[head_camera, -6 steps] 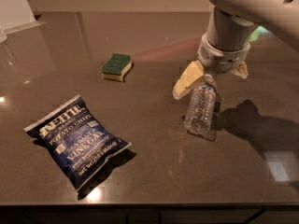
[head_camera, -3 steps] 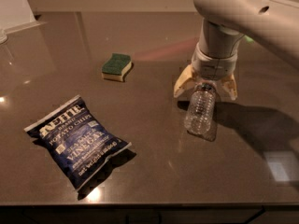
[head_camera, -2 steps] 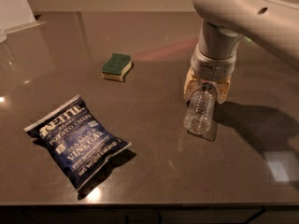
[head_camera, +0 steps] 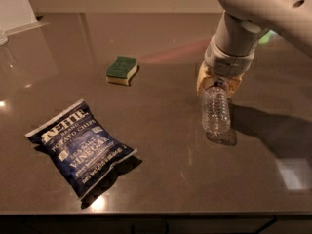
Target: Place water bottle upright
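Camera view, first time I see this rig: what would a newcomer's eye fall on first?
The pale arm at upper right, its gripper down over the water bottle, which is on its side right of centre just over the dark table, jaws closed on its top. Next, the blue chip bag lying at front left, and the green-topped sponge farther back.

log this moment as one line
gripper shut on water bottle neck | base just off table | sponge, chip bag lie apart
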{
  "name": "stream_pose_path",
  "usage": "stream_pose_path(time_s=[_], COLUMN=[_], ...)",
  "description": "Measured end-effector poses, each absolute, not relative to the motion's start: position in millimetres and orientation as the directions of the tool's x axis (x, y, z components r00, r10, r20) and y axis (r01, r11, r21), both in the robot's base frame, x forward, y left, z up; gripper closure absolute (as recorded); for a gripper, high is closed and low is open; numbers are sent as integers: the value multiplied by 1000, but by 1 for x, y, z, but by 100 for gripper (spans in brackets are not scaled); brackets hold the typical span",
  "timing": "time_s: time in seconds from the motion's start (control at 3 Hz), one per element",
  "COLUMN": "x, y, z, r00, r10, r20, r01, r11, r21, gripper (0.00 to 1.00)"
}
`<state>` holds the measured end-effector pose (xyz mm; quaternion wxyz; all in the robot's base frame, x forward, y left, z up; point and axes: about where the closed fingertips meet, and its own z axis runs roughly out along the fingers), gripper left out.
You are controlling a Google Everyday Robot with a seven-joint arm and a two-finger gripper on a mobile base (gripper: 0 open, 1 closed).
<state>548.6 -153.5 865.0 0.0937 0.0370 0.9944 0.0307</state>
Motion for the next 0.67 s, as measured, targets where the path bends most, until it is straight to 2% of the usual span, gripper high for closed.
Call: stream_pose_path(time_s=[0.33,0.67], x=[562,574], y=[-147,-137], z=[894,924], r00=[-946,-864], r10=[-53,-163], r20=[-320,-477], r01=[-90,-252], r11=[991,959], r21=[103,129], gripper=[100,100])
